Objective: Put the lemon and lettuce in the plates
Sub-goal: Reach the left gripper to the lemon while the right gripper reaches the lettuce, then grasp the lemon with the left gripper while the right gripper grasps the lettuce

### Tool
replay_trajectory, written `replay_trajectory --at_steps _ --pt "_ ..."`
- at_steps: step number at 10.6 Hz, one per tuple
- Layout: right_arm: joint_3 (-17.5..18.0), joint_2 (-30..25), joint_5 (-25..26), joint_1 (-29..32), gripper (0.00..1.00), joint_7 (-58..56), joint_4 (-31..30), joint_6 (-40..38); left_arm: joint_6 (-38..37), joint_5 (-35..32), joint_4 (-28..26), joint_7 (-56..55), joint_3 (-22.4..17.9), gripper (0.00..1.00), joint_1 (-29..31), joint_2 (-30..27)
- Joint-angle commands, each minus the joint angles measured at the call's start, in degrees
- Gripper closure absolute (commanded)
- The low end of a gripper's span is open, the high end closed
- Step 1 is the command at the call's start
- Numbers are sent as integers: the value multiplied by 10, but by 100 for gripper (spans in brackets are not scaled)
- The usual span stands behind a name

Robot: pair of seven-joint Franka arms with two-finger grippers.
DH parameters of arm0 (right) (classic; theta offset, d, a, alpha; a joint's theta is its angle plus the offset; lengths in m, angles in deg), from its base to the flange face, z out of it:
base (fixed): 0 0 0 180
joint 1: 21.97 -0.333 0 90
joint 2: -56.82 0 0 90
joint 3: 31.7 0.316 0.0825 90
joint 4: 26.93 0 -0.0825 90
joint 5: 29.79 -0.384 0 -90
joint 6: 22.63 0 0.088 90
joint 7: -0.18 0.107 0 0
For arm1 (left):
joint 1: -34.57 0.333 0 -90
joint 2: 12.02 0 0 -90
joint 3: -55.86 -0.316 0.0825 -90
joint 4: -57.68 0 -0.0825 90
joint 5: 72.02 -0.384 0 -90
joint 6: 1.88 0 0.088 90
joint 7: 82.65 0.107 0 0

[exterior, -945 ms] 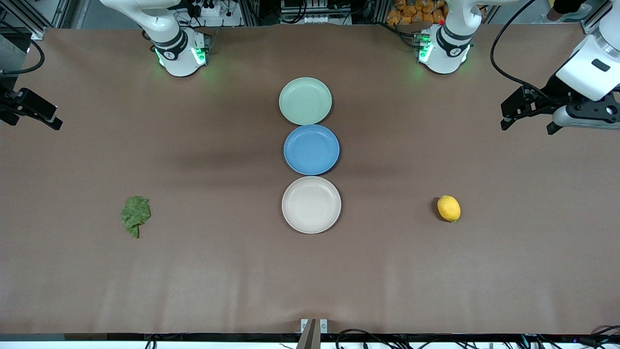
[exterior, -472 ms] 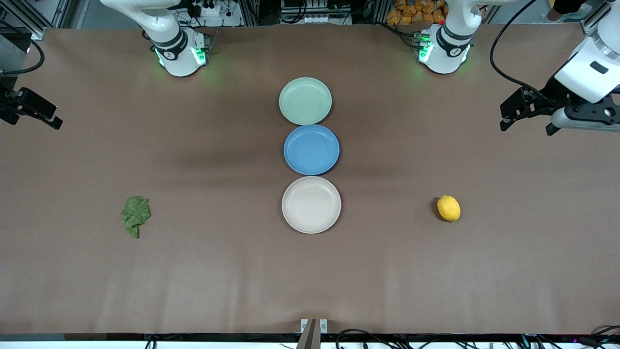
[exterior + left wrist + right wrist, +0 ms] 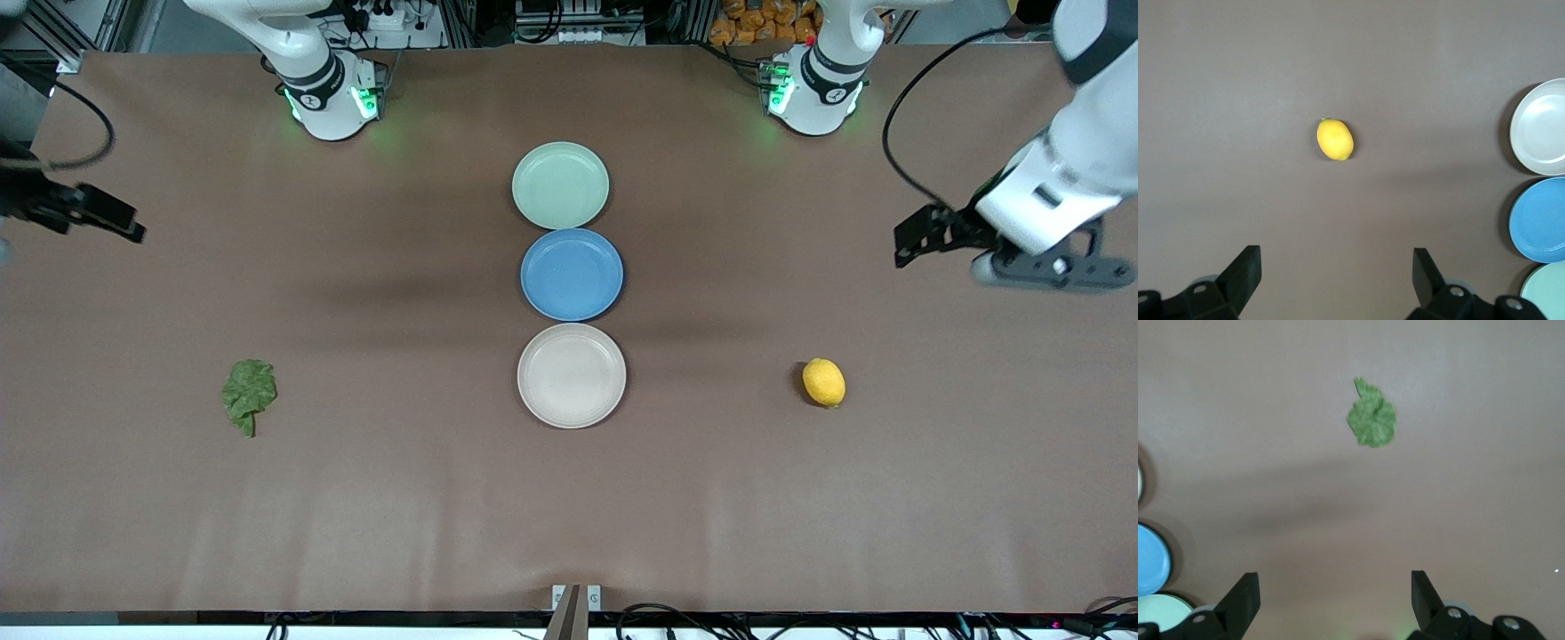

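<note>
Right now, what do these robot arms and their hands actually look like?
Both arms are glossy white, rounded tubes with black rings at the joints. Their round bases glow green. A black cable loops off each arm. The left pincer has two black, wedge-shaped fingers on a grey bar with small screws; the right pincer looks the same.

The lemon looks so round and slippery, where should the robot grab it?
Best across its fat middle, coming straight down from above. The lemon lies on its side on the bare table, and its ends taper, so fingers there might slide off. The left tool is open over the table toward the left arm's end, wide enough to fit around it.
</note>
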Motion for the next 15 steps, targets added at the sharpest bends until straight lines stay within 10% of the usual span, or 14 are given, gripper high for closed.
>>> replay_trajectory --at_steps 1,7,15 --pt "3 60 -2 11 0 -4 -38 59 22 1 2 -3 1 0 3 55" --pt "1 161 7 26 0 -17 -171 319 224 -1 -122 -21 -1 0 13 122" --pt "1 288 3 44 0 -51 -174 519 395 -13 -120 -71 -13 0 13 294"
